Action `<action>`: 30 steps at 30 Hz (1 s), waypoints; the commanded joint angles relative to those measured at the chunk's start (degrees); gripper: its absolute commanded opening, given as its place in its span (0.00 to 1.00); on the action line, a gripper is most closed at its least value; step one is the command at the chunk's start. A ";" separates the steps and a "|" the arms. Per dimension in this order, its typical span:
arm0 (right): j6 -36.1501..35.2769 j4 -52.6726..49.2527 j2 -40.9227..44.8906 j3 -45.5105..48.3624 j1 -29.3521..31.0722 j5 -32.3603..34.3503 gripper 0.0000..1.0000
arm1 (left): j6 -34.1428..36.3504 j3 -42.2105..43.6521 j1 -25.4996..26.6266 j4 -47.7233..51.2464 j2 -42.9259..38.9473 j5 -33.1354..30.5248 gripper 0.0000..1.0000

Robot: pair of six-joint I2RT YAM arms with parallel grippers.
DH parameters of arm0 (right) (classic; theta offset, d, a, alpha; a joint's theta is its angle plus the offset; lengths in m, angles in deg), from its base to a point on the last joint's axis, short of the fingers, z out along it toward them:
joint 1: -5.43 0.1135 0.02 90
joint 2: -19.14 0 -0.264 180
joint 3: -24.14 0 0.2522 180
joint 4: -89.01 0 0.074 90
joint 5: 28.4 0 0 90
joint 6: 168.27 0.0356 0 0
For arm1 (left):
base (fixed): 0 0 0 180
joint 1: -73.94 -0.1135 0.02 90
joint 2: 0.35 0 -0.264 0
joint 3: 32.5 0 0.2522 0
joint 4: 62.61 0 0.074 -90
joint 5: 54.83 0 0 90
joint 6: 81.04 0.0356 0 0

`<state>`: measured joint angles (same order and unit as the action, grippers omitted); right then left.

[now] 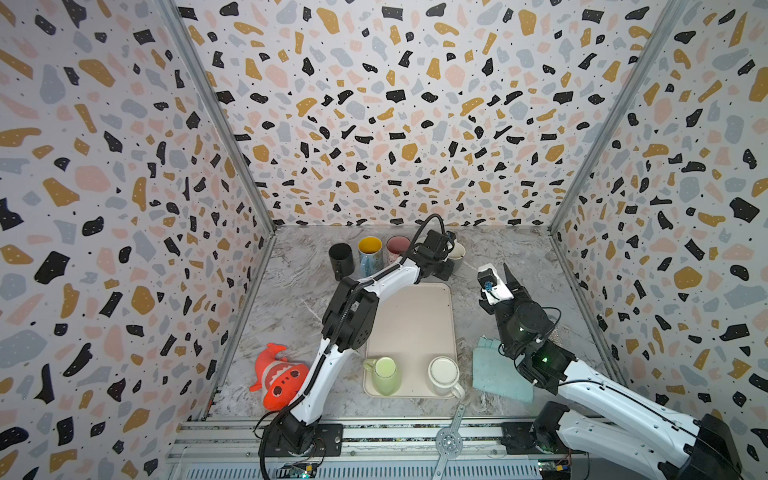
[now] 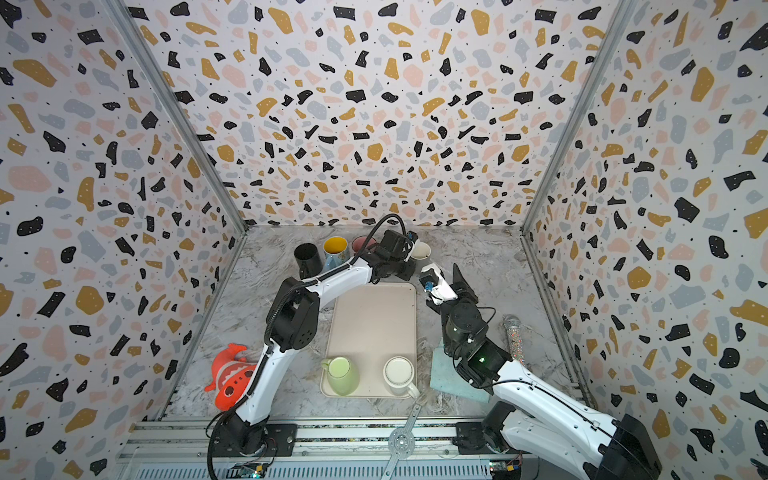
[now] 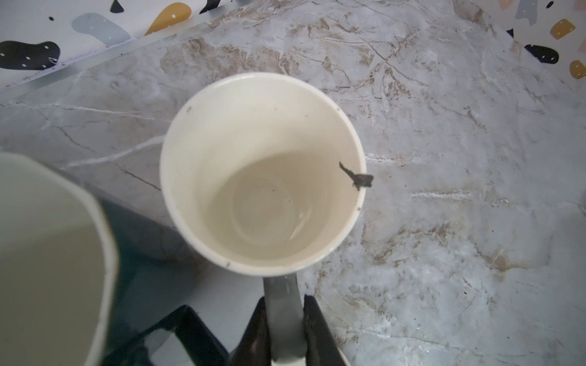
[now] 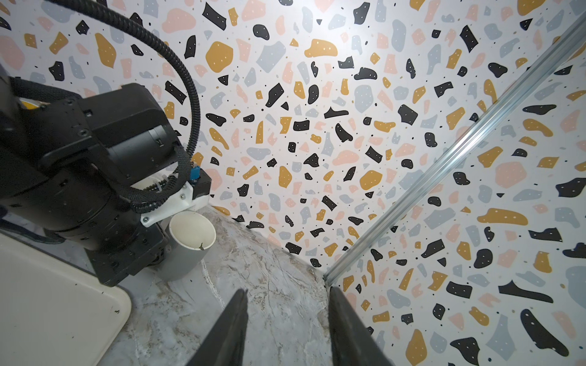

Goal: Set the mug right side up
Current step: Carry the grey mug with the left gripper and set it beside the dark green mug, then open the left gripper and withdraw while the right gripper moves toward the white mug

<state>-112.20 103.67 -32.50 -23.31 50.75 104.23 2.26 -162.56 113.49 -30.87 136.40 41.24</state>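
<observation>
A grey mug with a cream inside (image 3: 263, 174) stands upright, mouth up, on the marble table at the back (image 1: 457, 251) (image 2: 422, 249) (image 4: 190, 240). A dark speck sticks to its rim. My left gripper (image 3: 283, 299) is shut on the mug's grey handle (image 3: 282, 285), one black finger pressed against each side. My right gripper (image 4: 287, 291) hovers open above the bare table to the right of the mug, with nothing between its fingers. In a top view it is right of the tray's far end (image 1: 505, 276).
Black (image 1: 340, 257), yellow-lined (image 1: 370, 251) and pink (image 1: 397, 247) mugs stand upright left of the held mug. A cream tray (image 1: 411, 316) carries a green mug (image 1: 384, 374) and a white mug (image 1: 444, 374), both bottom up. Red fish toy (image 1: 276, 378), teal cloth (image 1: 498, 370), glittery stick (image 2: 514, 336).
</observation>
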 commanded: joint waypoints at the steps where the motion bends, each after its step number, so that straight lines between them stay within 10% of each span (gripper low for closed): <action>1: 1.11 0.23 0.66 -0.06 -0.23 -0.44 0.44 | 0.72 -1.18 0.35 -2.86 -1.48 0.04 0.25; 18: 9.37 -7.12 0.53 -3.96 -0.32 -1.12 0.51 | 1.12 9.18 0.35 -2.34 -12.81 -1.03 0.34; 30: 48.03 -54.77 -9.60 -32.76 -4.56 -24.01 0.58 | -0.60 22.10 -0.72 1.95 -32.04 -5.64 0.35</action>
<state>-78.85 66.71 -40.74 -50.09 47.80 89.98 2.61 -142.25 113.34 -29.73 108.18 37.28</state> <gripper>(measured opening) 0.584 0.351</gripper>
